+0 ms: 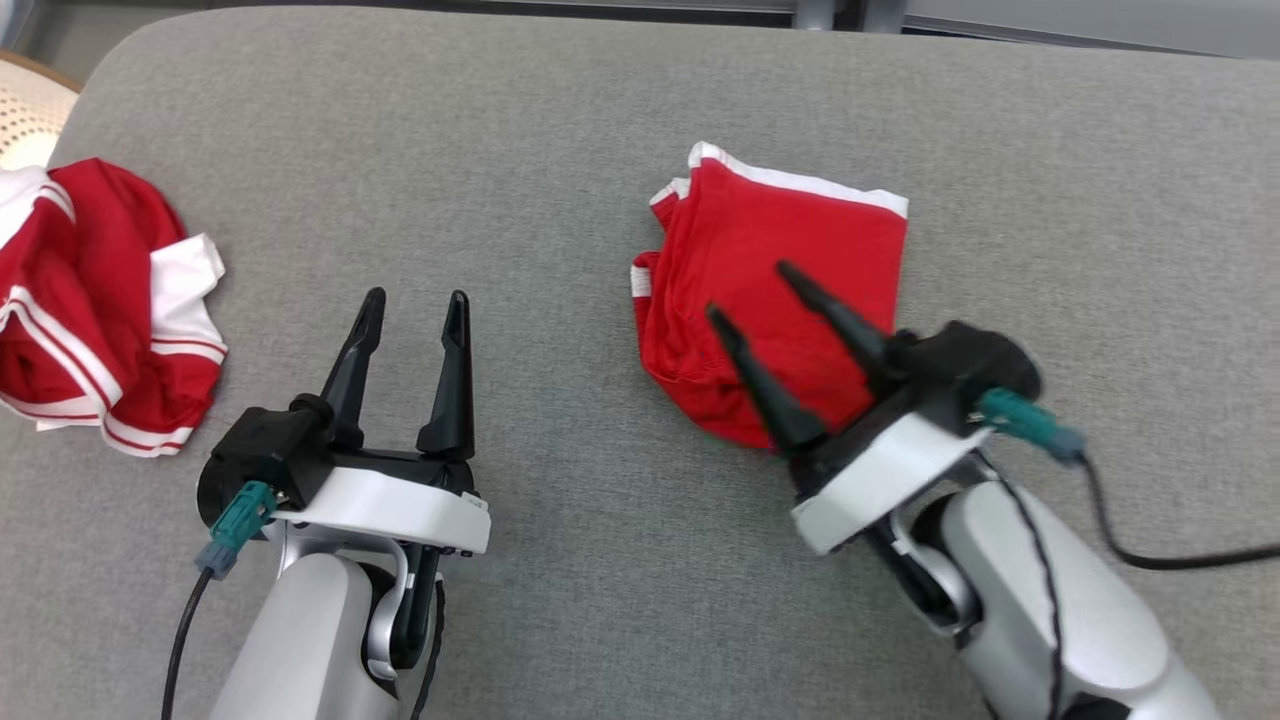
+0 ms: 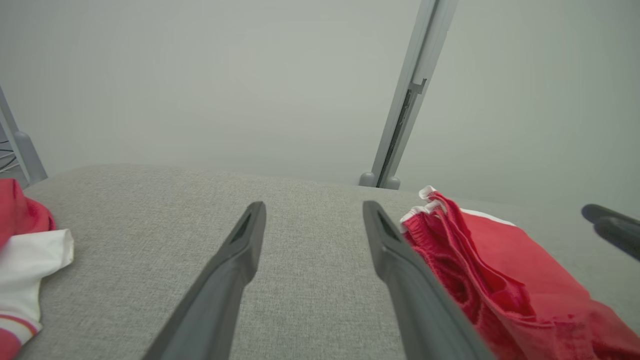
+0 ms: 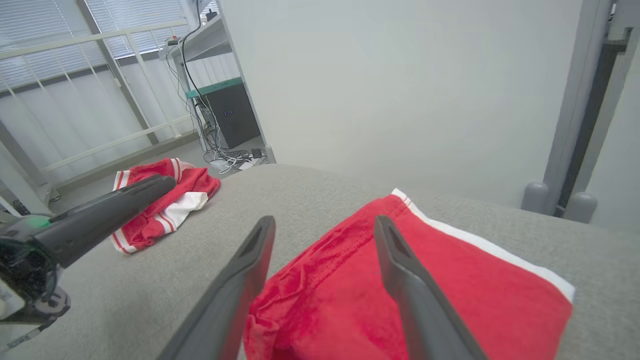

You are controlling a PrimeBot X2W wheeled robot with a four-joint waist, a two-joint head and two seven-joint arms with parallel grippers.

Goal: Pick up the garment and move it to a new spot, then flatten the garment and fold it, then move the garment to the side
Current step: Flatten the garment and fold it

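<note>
- A grey fabric-covered tabletop point(image 1: 560, 150) seen from above, with two robot arms reaching in from the bottom edge.
- The folded garment point(image 1: 790, 240), red with a white band along its far edge, lies flat on the tabletop right of centre.
- The right gripper point(image 1: 750, 290) is released, its two dark fingers spread apart and pointing up and to the left over the near half of the folded garment. Nothing is held between them. Whether the fingertips touch the cloth cannot be told.
- In the right wrist view, the right gripper point(image 3: 325, 220) has red cloth point(image 3: 475, 295) spread beneath and between its fingers.
- The left gripper point(image 1: 416, 297) is also released and empty, over bare tabletop, near the garment's left edge.
- A second garment point(image 1: 90, 300), red and white, lies crumpled at the tabletop's far left, well apart from the folded one.
</note>
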